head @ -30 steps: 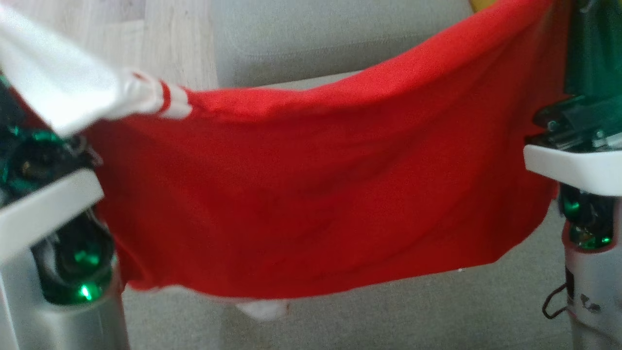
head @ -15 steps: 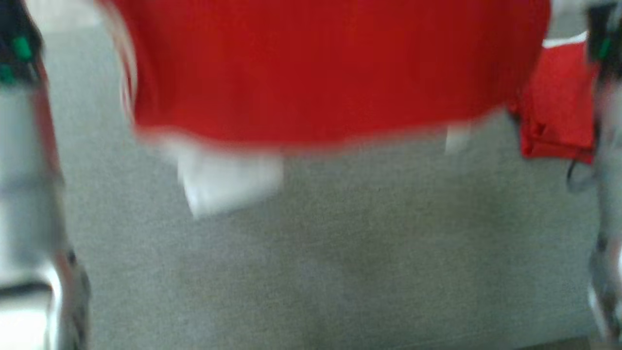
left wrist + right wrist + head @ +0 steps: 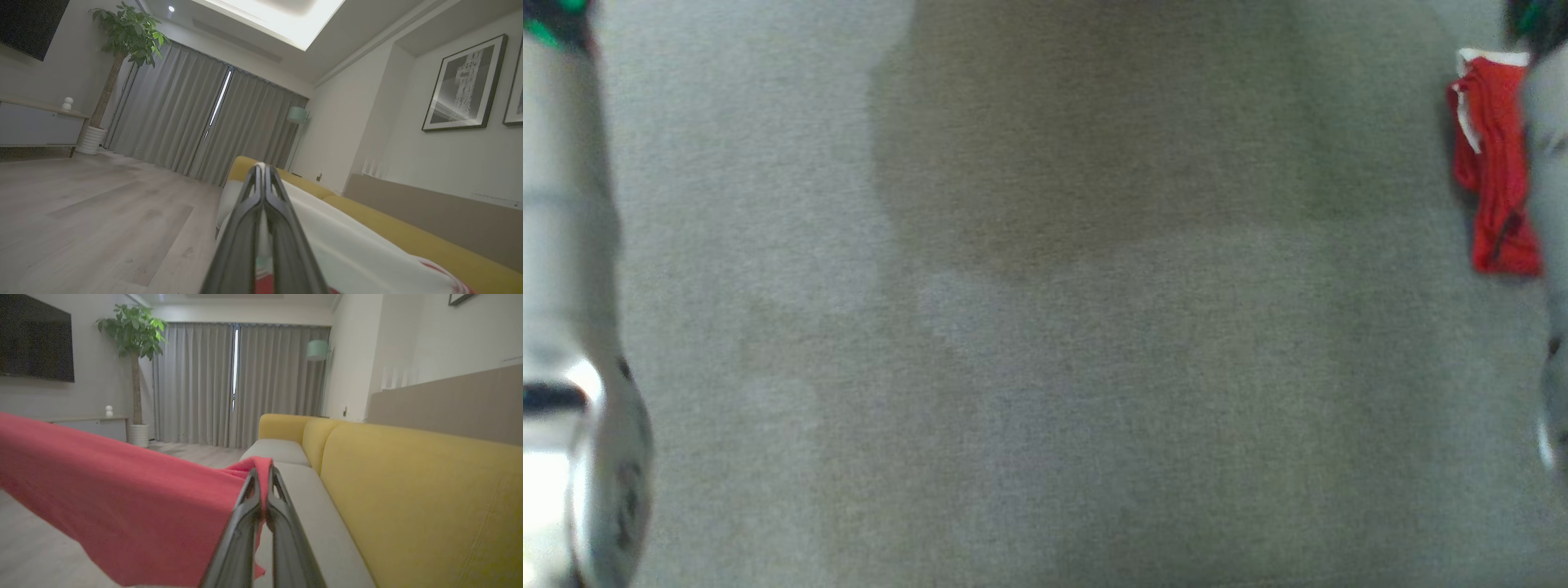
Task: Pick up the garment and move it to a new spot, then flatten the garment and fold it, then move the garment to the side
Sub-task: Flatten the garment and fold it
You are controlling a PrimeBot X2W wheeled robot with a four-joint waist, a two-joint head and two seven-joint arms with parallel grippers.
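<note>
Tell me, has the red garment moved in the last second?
Cannot tell: the head camera itself shifted, and the view of the grey sofa seat changed with it, so the red garment's own motion isn't clear.

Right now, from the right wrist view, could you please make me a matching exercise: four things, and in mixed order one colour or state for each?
Things:
1. garment
2. sofa back
3. curtains
4. plant

Colour or state:
A. grey, hanging
B. green leaves
C. red, pinched by the right gripper
D. yellow

Pairs: 1-C; 2-D; 3-A; 4-B.
</note>
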